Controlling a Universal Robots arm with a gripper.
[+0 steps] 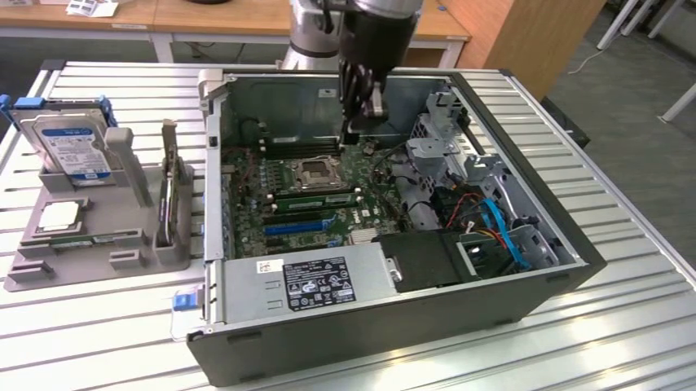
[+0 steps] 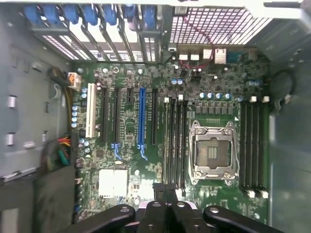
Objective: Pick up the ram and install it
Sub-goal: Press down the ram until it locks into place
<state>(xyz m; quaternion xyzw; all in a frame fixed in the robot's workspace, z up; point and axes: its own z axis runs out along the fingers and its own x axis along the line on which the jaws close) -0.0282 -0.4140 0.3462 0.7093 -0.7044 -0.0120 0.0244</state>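
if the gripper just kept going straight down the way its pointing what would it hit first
Most likely the motherboard, at the memory slots beside the empty CPU socket. The gripper hangs above them inside the open case; exact depth is unclear.

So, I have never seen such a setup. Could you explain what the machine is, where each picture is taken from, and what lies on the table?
The dark column coming down from above is a robot arm. Its end part, the gripper, grasps things. It hangs inside an open computer case that lies on a slatted metal table.

The exterior view comes from a camera standing off the arm. The wrist view comes from a camera on the arm, looking straight down at the green motherboard and its empty CPU socket.

At the exterior view's left stands a grey holder with a hard drive and a square silver chip.

Whether the gripper holds anything, I cannot tell.
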